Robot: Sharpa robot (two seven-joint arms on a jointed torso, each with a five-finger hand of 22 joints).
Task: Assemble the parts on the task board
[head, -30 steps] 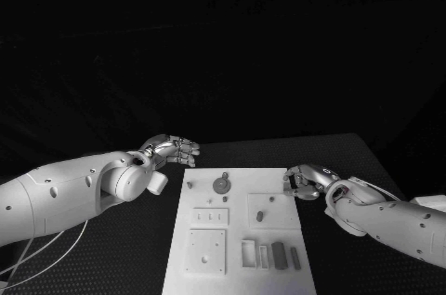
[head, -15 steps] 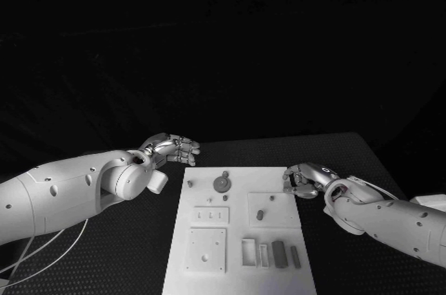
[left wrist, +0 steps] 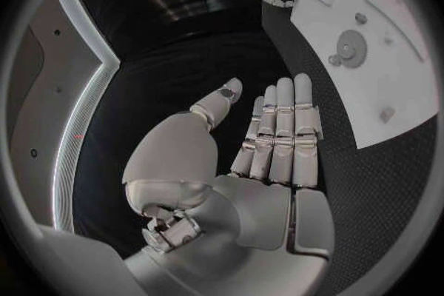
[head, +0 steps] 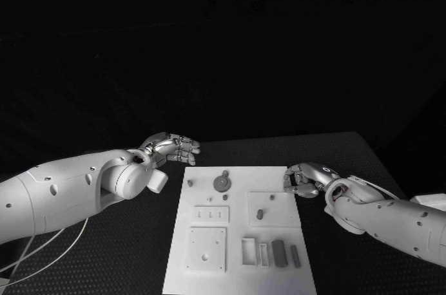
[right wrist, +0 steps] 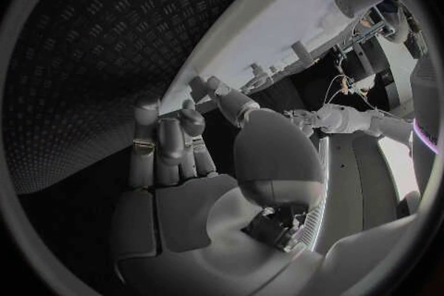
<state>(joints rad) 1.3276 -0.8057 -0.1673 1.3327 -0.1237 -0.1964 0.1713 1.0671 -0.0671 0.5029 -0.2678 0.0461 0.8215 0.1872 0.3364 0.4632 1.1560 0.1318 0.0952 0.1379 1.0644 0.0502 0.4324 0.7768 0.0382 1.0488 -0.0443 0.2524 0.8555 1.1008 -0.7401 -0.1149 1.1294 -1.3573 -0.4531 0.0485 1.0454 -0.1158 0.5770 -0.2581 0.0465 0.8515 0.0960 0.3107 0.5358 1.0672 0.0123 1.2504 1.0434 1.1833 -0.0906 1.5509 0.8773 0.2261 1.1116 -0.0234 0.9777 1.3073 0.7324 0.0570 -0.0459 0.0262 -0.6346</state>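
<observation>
left hand (head: 173, 147) fingers straight, empty, beside task board (head: 240, 243); right hand (head: 306, 178) fingers curled, empty, at board edge.

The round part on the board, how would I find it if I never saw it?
Find the white board between the arms. Near its far end lies the round part, a dark disc. Its neighbours are small pegs.

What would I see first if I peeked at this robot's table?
You'd spot the white task board in the middle of the black table, with small grey parts on it. A shiny left hand floats open by its far left corner, and the right hand curls at its right edge.
</observation>
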